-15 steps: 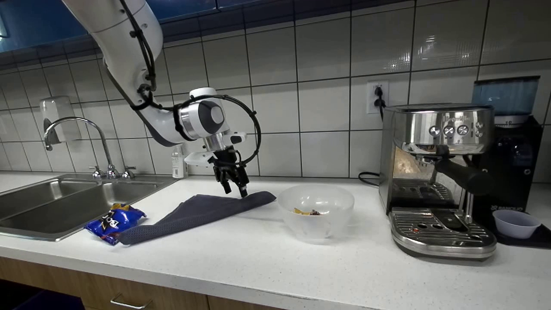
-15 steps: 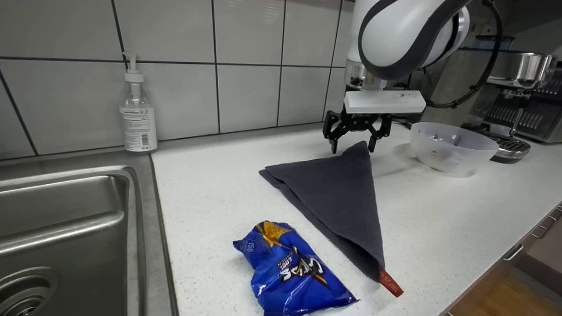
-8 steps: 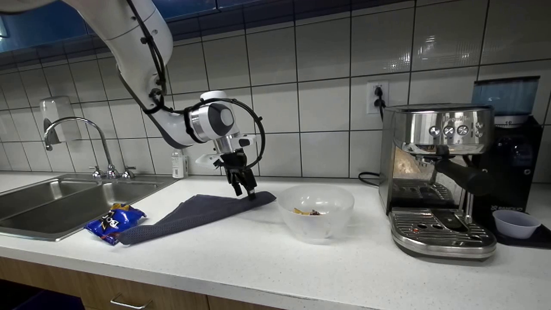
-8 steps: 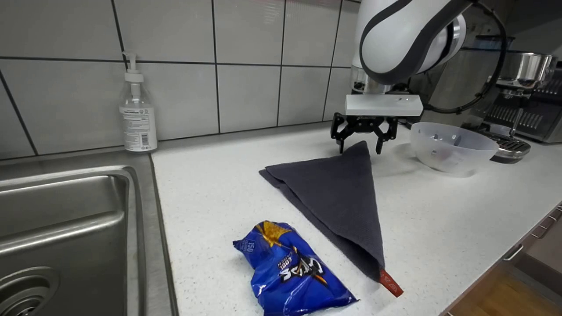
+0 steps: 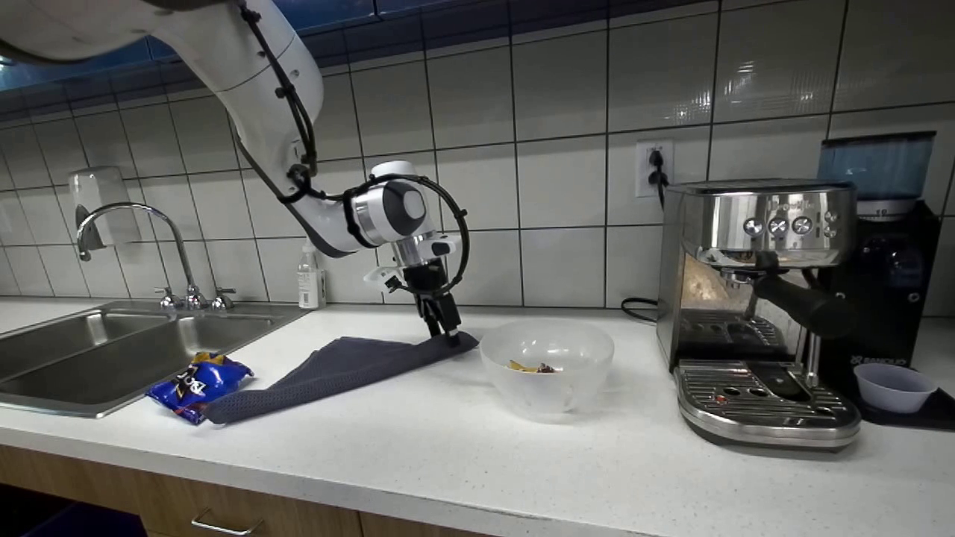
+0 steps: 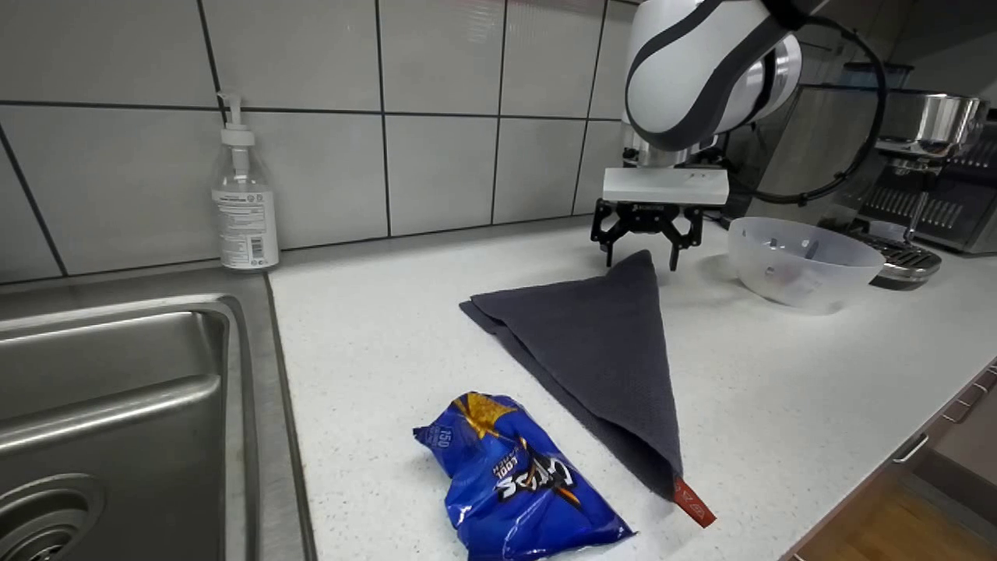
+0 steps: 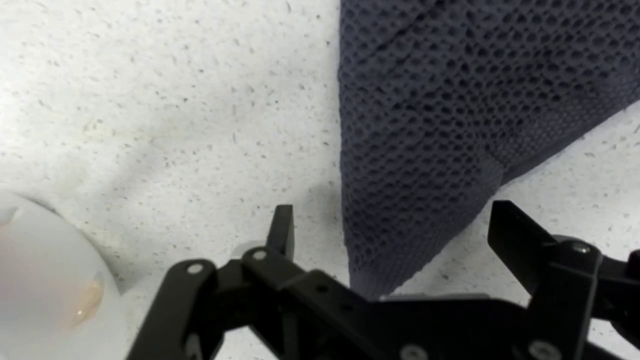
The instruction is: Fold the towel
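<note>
We see a grey-trimmed white arm (image 5: 272, 93), a black cable (image 5: 465, 224) looping at its three o'clock, a silver collar (image 5: 408, 252), a flat white block (image 6: 666, 187), a black, jointed gripper (image 6: 641, 263) and, at eight o'clock in the wrist view, round screw heads (image 7: 195, 268).

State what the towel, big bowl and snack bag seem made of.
Towel: matte fabric, dimpled texture showing in the wrist view.
Big bowl: probably smooth plastic, cloudy and translucent; frosted glass possible.
Snack bag: likely glossy film, given its creases and highlights.
</note>
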Available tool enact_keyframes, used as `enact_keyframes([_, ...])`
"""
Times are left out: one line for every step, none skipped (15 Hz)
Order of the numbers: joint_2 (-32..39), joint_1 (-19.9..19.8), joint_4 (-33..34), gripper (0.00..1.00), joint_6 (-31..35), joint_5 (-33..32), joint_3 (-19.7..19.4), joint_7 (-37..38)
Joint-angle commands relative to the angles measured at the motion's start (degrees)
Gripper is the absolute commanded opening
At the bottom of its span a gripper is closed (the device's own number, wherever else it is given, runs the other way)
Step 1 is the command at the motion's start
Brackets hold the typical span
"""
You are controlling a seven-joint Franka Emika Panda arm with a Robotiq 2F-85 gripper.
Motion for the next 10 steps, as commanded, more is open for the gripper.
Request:
enact_keyframes([2.85, -1.02, 5.47, 1.0, -3.96, 0.91, 0.02, 2.35])
enact_keyframes([3.2, -1.19, 6.11, 1.0, -4.42, 0.86, -0.02, 2.72])
enact_keyframes([3.46, -1.44, 6.64, 1.0, -4.79, 0.94, 0.02, 2.91])
enact_keyframes([3.66, -1.55, 7.04, 1.0, -4.91, 0.84, -0.05, 3.32])
enact_keyframes([3.92, -1.69, 7.45, 1.0, -5.12, 0.77, -0.1, 3.58])
enact_keyframes([4.13, -1.82, 7.81, 1.0, -5.34, 0.73, -0.19, 3.94])
enact_keyframes([4.32, -1.97, 8.16, 1.0, -5.57, 0.69, -0.3, 4.32])
enact_keyframes([4.43, -2.11, 8.45, 1.0, -5.85, 0.67, -0.34, 4.58])
enact_keyframes([4.47, -2.22, 8.61, 1.0, -5.97, 0.6, -0.42, 4.81])
enact_keyframes([4.55, -2.3, 8.82, 1.0, -6.13, 0.53, -0.5, 5.04])
